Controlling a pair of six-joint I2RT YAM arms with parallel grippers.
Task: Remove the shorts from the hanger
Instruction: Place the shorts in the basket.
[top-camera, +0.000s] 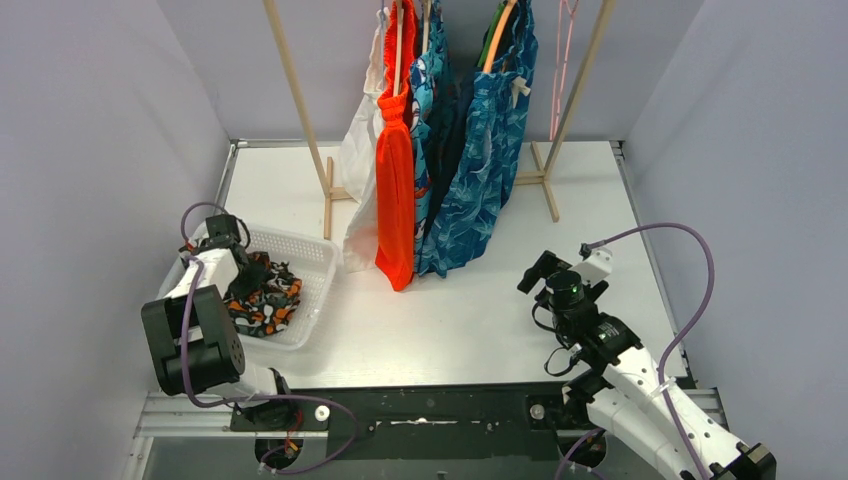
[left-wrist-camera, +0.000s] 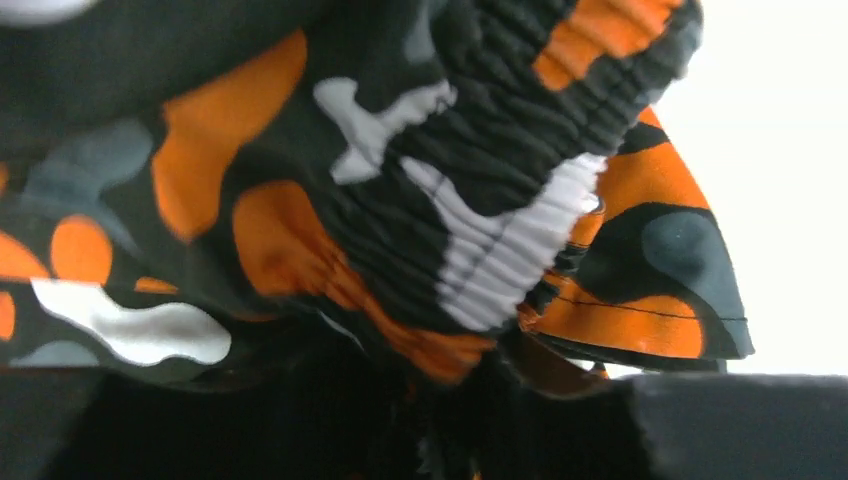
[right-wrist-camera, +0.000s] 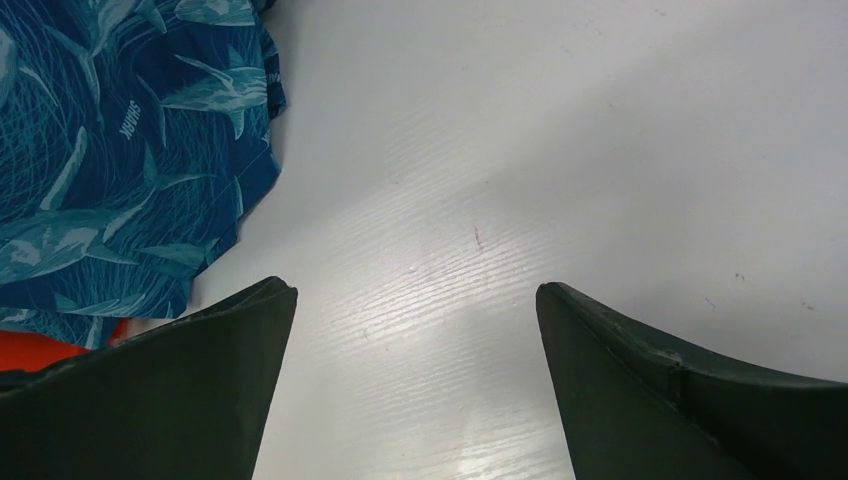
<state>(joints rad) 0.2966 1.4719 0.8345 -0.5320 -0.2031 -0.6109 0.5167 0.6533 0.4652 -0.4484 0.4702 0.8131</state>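
Orange-black-white camouflage shorts (top-camera: 268, 298) lie bunched in a white basket (top-camera: 318, 262) at the left. My left gripper (top-camera: 252, 276) is down in the basket, right on them. In the left wrist view the camouflage shorts (left-wrist-camera: 400, 200) fill the frame above the dark jaws. Bright orange shorts (top-camera: 396, 190), blue patterned shorts (top-camera: 422, 120), navy shorts (top-camera: 447, 140) and teal shark-print shorts (top-camera: 480, 170) hang from hangers (top-camera: 497, 35) on the rack. My right gripper (top-camera: 568, 262) (right-wrist-camera: 415, 290) stands open and empty over the bare table, to the right of the teal shorts (right-wrist-camera: 120, 150).
The wooden rack (top-camera: 300, 100) stands at the back of the white table, with its feet (top-camera: 548, 190) on the tabletop. A white garment (top-camera: 358, 170) hangs at the left end of the row. Grey walls close in both sides.
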